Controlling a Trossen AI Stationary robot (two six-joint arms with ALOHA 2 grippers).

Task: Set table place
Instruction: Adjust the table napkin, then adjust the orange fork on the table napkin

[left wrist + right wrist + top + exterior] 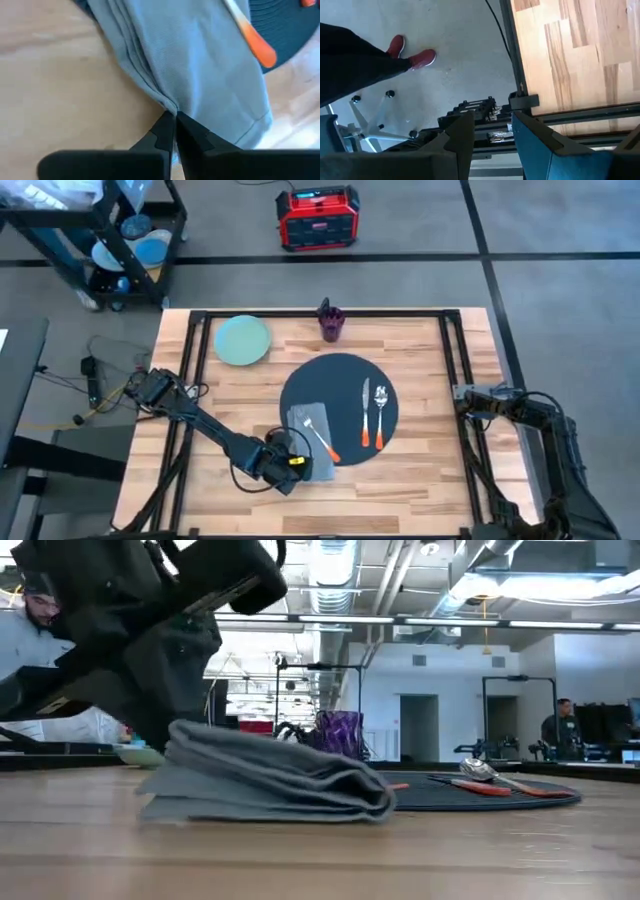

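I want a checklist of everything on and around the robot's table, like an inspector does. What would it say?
Surface: wooden table, bare planks at the front.
Job's things: round dark mat with knife and spoon; fork lying on the grey napkin; green plate and purple cup off the mat.
Clutter: nothing seen.
Grippers: left gripper fingers shut on the napkin's edge; right gripper open, parked at the table's right edge.
Cables: wires on the floor, left.
Surroundings: cart, red box, people behind.

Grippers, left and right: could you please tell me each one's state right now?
Left gripper: shut on the folded grey cloth napkin.
Right gripper: open, holding nothing.
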